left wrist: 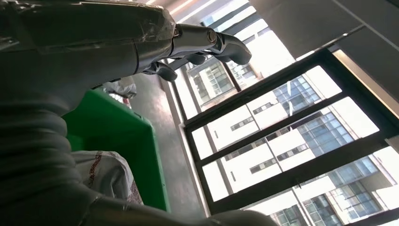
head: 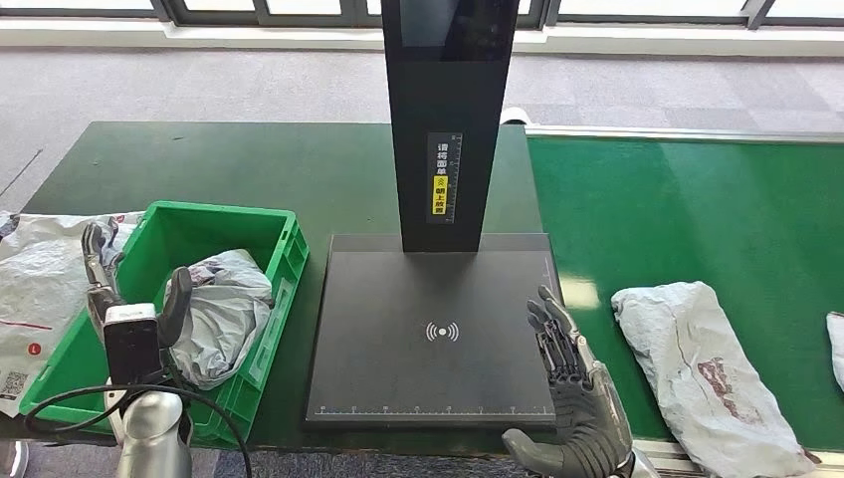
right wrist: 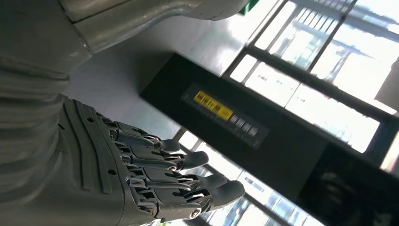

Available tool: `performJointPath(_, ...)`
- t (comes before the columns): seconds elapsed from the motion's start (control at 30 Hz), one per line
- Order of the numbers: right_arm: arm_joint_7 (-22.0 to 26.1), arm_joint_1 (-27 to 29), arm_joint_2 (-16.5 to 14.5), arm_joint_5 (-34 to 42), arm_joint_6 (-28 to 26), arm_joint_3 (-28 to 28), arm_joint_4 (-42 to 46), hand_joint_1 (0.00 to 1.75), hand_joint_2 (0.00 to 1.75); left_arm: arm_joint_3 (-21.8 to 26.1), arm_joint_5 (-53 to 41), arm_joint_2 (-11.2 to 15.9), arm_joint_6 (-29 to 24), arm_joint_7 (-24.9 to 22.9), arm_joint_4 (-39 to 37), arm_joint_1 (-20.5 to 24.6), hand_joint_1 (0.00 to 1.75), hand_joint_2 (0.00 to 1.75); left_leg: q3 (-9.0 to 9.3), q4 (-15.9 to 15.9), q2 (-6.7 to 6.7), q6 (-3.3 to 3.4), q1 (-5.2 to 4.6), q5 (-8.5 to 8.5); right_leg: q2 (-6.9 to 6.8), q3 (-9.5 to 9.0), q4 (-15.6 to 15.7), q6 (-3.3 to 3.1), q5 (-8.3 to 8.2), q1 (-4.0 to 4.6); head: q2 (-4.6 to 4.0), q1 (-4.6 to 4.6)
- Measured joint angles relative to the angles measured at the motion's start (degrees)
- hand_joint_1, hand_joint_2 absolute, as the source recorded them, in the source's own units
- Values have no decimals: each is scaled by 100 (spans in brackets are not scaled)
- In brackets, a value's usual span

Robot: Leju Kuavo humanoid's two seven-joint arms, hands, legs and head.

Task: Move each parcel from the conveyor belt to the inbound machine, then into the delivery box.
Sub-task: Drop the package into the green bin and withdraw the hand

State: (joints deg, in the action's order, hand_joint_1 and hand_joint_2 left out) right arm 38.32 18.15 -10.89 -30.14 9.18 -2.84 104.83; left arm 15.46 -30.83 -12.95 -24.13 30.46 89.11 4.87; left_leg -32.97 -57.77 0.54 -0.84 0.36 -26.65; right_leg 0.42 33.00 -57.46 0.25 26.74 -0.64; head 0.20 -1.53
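A crumpled grey plastic parcel (head: 224, 309) lies inside the green plastic delivery crate (head: 284, 261); another grey parcel (head: 712, 373) rests on the green conveyor belt (head: 687, 219). The left robot hand (head: 129, 289) hovers open over the crate. The right robot hand (head: 567, 383) is open, empty, beside the black scanner platform (head: 428, 339).

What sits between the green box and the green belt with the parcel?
In the head view, the black scanning machine lies between the green box and the belt; its flat plate is bare, beside the right hand.
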Motion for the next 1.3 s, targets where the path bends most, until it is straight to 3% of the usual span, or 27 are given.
performJointPath(0.2,-162,12,-166,-483,-351,431,-38,0,175,-690,-1067,-137,-767,-466,267,-304,0,0,-3,0,5,2,0,-2,-3,-2,0,1,1,0,0,0)
performJointPath(0.37,-345,-18,-214,-858,-720,724,-148,0,175,-1017,-1152,-144,-1097,-592,317,-393,0,0,-2,0,3,3,0,-2,-2,-3,0,1,0,0,0,0)
performJointPath(0.47,-693,-48,-238,-1291,-1114,854,-214,0,175,-1142,-1038,-143,-1076,-484,387,-453,0,0,-1,0,2,3,0,-2,-2,-4,0,0,0,1,0,0)
performJointPath(0.6,-1702,-213,-279,-2768,-2118,1421,-482,0,175,-1496,326,-145,-395,326,787,-757,0,0,-1,0,0,4,0,-3,0,-4,1,1,1,-1,0,0)
performJointPath(0.7,-2142,-318,-320,-3639,-2469,1930,-710,0,175,-1697,1161,-150,229,823,1069,-960,0,0,-3,0,2,7,-3,-6,-2,-4,3,3,2,-4,0,0)
performJointPath(0.87,-2347,-377,-427,-4129,-2500,2536,-949,0,175,-1810,1483,-163,654,965,1282,-1108,0,0,-2,0,2,9,-4,-8,-3,-2,4,3,3,-3,0,0)
performJointPath(1.07,-2847,-535,-571,-5501,-2503,3370,-1315,0,175,-1837,1981,-215,1302,969,1298,-1117,0,0,-2,0,2,9,-4,-8,-4,-4,4,3,3,-1,0,0)
performJointPath(1.3,-2856,-698,-658,-5927,-2185,4281,-1792,0,175,-1837,2154,-275,1897,969,1215,-1120,0,0,-2,0,2,9,-5,-8,-4,-4,4,4,2,-6,0,0)
